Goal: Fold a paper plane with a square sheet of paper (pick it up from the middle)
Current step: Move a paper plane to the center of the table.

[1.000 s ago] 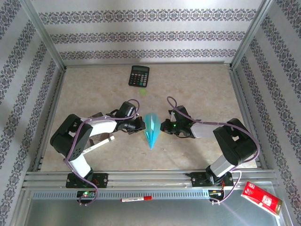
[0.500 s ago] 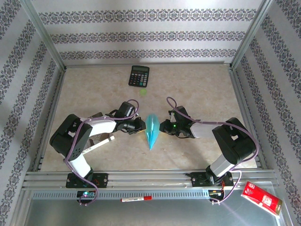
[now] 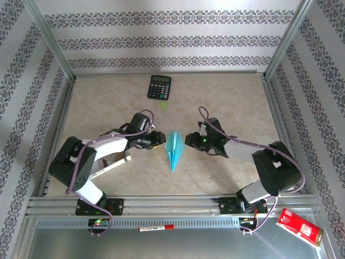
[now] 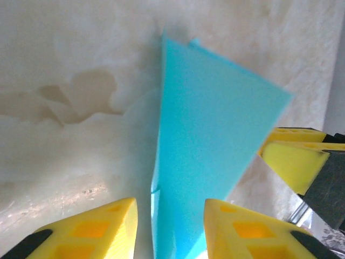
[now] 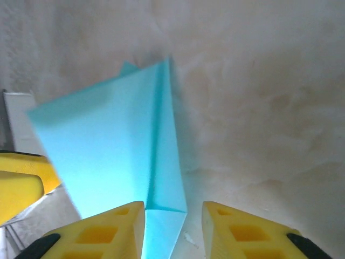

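Note:
The square sheet of paper is folded into a slim light-cyan paper plane (image 3: 173,150) that rests mid-table, its point toward the near edge. My left gripper (image 3: 160,139) sits just left of it and my right gripper (image 3: 188,141) just right of it. In the left wrist view the paper plane (image 4: 210,140) rises between the yellow fingertips (image 4: 242,226) of the open left gripper (image 4: 170,226). In the right wrist view the plane's folded edge (image 5: 161,162) runs into the gap of the open right gripper (image 5: 172,226). Neither pair of jaws presses the paper.
A black calculator (image 3: 159,87) lies at the back of the table. A white strip (image 3: 110,164) lies under the left arm. A red marker (image 3: 156,228) rests on the front rail, and a red carton (image 3: 299,226) sits beyond the table's near right corner. Metal frame rails border the table.
Both grippers have gone from shut to open and let go of the plane. The plane still looks about as wide, upright with its wings spread. Both grippers have backed off slightly.

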`<state>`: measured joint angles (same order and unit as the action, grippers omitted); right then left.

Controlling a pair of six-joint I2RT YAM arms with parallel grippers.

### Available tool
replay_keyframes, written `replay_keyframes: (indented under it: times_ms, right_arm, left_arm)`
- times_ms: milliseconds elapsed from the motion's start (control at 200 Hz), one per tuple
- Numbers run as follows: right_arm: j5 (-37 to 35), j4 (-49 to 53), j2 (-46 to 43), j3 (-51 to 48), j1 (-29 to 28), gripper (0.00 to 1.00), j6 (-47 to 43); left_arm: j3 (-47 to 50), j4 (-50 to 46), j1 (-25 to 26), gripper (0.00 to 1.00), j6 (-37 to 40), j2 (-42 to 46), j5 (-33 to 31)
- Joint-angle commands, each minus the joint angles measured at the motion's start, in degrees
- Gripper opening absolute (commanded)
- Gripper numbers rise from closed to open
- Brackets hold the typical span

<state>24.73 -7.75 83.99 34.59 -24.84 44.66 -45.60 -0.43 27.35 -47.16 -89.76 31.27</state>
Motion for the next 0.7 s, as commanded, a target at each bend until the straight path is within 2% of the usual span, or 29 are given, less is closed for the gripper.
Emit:
replay_keyframes:
  times_ms: [0,90,195,275,340,400,455,505,535,694]
  right_arm:
    - [-0.89,6.18,-5.01,1.69,2.95,0.36,-4.26]
    - [-9.99,15.3,-9.55,4.86,5.62,0.41,-11.07]
    - [-27.64,22.94,-13.21,8.55,6.93,0.52,-19.72]
    - [-40.6,23.06,-14.43,8.83,8.04,0.62,-24.22]
    - [-49.3,21.54,-14.81,8.3,9.37,0.74,-27.78]
    - [-56.87,18.04,-14.5,6.66,10.27,0.8,-31.17]
    - [-60.58,13.99,-13.77,4.98,11.4,0.86,-33.2]
    - [-61.3,8.95,-12.42,3.16,12.89,0.93,-34.14]
    - [-61.17,7.13,-11.36,2.39,13.63,0.98,-34.45]
    - [-59.05,-9.58,-5.14,-3.19,14.57,0.98,-41.27]
  left_arm:
    - [0.82,-3.47,-3.65,0.4,3.82,5.2,-1.16]
    - [-0.06,-7.44,-7.3,0.47,8.59,10.07,-5.71]
    - [-1.76,-11.47,-10.8,0.58,14.72,16.13,-16.92]
    - [-1.62,-11.85,-13.1,0.66,19.4,20.29,-26.47]
    - [-0.75,-11.05,-14.91,0.78,23.5,22.76,-35.14]
    - [0.57,-9.09,-16.81,0.87,27.01,24.37,-43.44]
    - [2.62,-5.65,-18.87,0.95,29.54,25.12,-49.62]
    - [5.08,-1.27,-21.55,1.0,30.74,25.25,-52.18]
    - [6.81,1.74,-23.0,1.0,31.7,25.0,-52.48]
    - [14.06,19.61,-27.06,1.0,39.44,18.96,-49.51]
